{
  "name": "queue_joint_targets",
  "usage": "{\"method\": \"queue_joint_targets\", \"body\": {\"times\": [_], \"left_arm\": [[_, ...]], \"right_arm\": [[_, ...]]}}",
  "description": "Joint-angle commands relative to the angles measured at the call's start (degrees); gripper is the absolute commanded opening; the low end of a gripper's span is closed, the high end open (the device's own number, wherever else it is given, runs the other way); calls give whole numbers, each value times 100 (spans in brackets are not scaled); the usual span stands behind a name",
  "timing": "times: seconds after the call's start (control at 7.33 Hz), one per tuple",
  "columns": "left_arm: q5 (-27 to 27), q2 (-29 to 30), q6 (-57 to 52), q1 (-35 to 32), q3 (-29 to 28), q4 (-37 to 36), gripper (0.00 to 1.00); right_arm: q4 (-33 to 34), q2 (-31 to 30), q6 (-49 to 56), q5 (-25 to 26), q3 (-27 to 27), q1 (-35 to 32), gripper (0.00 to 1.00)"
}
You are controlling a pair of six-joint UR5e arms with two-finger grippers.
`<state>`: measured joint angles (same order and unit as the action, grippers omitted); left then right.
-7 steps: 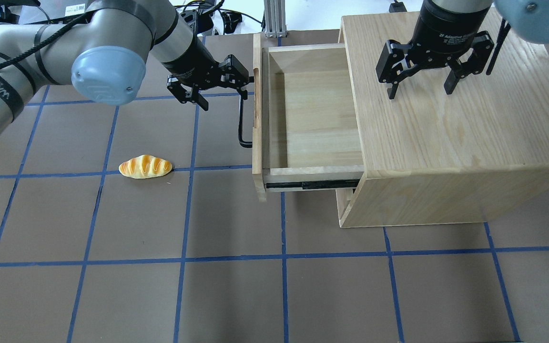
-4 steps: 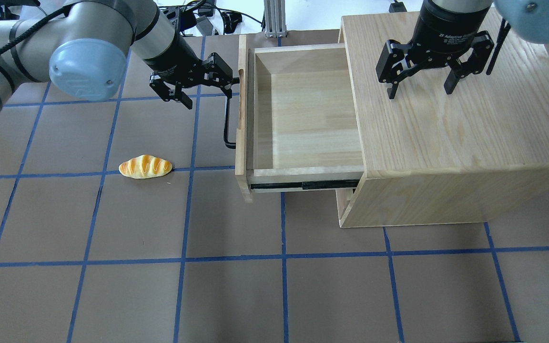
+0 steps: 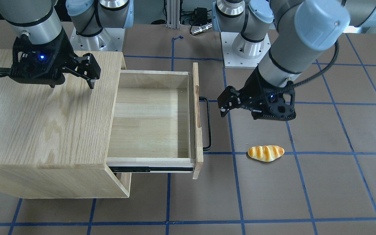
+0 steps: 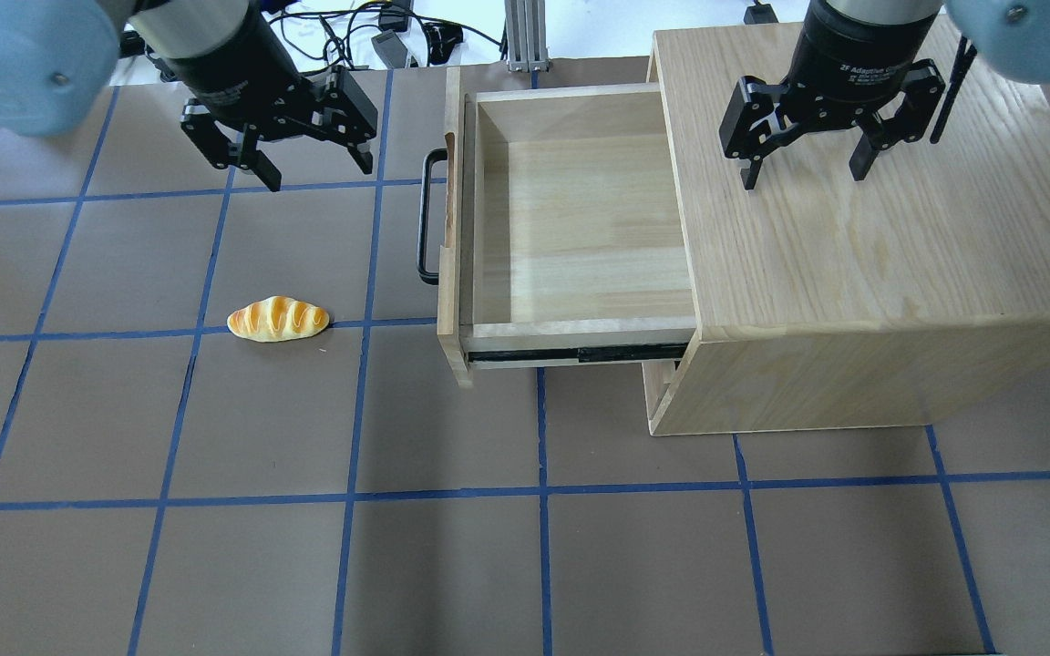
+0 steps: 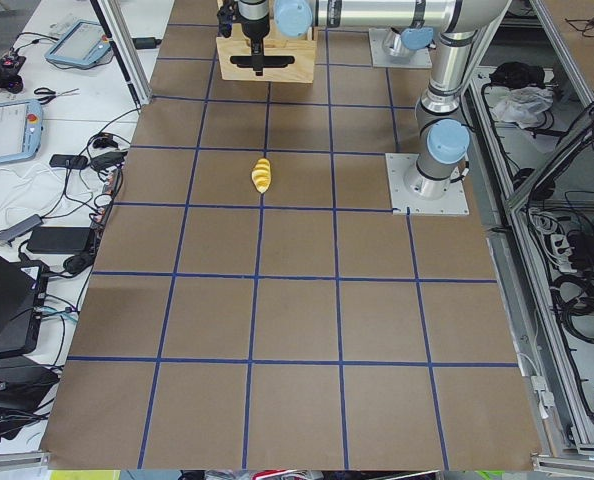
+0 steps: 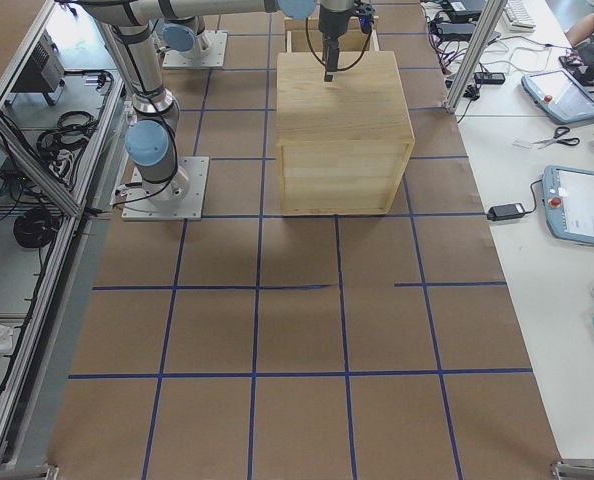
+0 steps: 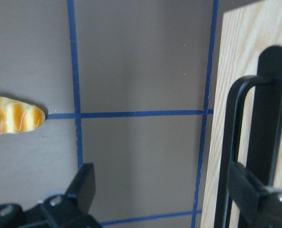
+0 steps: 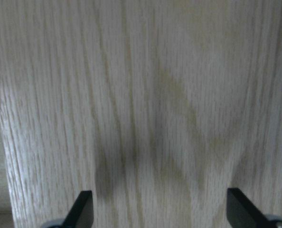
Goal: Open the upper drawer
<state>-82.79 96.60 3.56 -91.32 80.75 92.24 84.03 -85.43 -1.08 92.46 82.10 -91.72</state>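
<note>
The upper drawer (image 4: 580, 219) stands pulled far out of the oak cabinet (image 4: 871, 255), its pale wood inside bare; it also shows in the front view (image 3: 148, 120). Its black bar handle (image 4: 422, 219) (image 3: 209, 122) (image 7: 236, 123) is free. My left gripper (image 4: 317, 173) (image 3: 224, 104) (image 7: 167, 190) is open and empty, hanging over the mat a short way to the left of the handle, apart from it. My right gripper (image 4: 803, 178) (image 3: 72, 85) (image 8: 160, 209) is open and empty, just above the cabinet top.
A toy bread roll (image 4: 278, 319) (image 3: 265, 153) (image 7: 13, 115) lies on the brown mat left of the drawer front. The cabinet (image 6: 342, 110) stands at the robot's right side. Below the drawer, the cabinet's lower opening (image 4: 662, 383) shows.
The drawer slid further out to the left. My left gripper came off the handle's far end and moved left, away from it. The right gripper has not moved.
</note>
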Motion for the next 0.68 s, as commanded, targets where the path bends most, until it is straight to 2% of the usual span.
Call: {"method": "queue_joint_targets", "body": {"times": [0.0,0.14,0.27,0.41,0.55], "left_arm": [[-657,-474,-371,-17,-236,697,100],[-816,-571,-452,-17,-88,725,100],[-1027,-529,-1062,157,-60,533,100],[-837,-424,-1381,455,-34,297,100],[-435,-397,-1080,458,-42,294,100]], "right_arm": [[0,0,-6,0,-1,-4,100],[0,0,3,0,-1,-4,100],[0,0,3,0,-1,-4,100],[0,0,-6,0,7,-4,100],[0,0,3,0,-1,-4,100]]}}
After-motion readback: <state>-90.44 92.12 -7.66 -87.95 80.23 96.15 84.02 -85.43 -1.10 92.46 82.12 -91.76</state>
